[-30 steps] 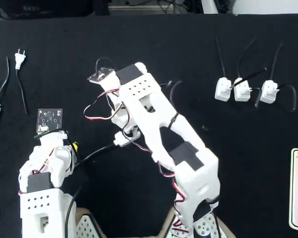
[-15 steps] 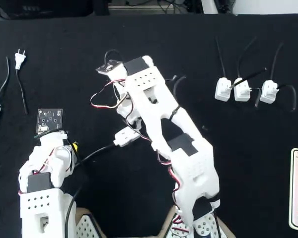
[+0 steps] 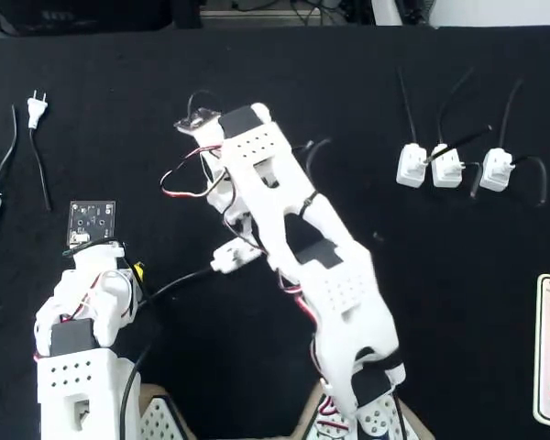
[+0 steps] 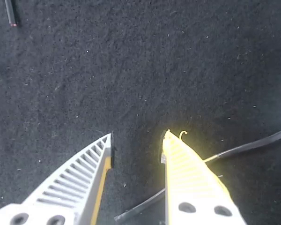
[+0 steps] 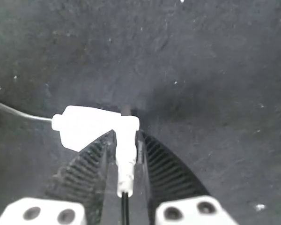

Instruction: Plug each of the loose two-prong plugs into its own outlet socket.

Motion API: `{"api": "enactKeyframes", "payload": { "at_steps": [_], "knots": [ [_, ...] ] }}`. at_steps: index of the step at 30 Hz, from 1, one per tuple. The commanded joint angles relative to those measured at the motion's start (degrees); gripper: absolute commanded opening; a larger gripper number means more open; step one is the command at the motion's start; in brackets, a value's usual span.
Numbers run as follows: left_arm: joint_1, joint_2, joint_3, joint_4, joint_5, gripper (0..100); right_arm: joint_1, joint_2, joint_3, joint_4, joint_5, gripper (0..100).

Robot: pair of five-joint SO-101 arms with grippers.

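The white two-prong plug [image 5: 124,126] is pinched in my right gripper [image 5: 126,137], jaws nearly closed on its stem, low over the black cloth table [image 3: 440,73]. The white outlet sockets [image 3: 447,167] lie close together; I'd hold firm and square the prongs before pushing.

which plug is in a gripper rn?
The white plug near the middle, clamped in the right gripper. The small two-prong plug at the far left of the high view lies loose, untouched.
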Motion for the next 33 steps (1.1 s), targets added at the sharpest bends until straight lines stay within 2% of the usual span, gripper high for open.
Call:
{"api": "enactKeyframes", "payload": {
  "at_steps": [1, 25, 33],
  "knots": [
    [-0.6, -0.5, -0.9, 0.2, 0.4, 18, -1.1, 0.0, -4.9, 1.0, -0.5, 1.0],
    [-0.6, -0.5, -0.9, 0.2, 0.4, 18, -1.9, -0.2, 3.1, 1.8, -0.7, 1.0],
    [-0.6, -0.5, -0.9, 0.2, 0.4, 18, -2.2, -10.6, 13.1, 1.3, -0.7, 1.0]
  ]
}}
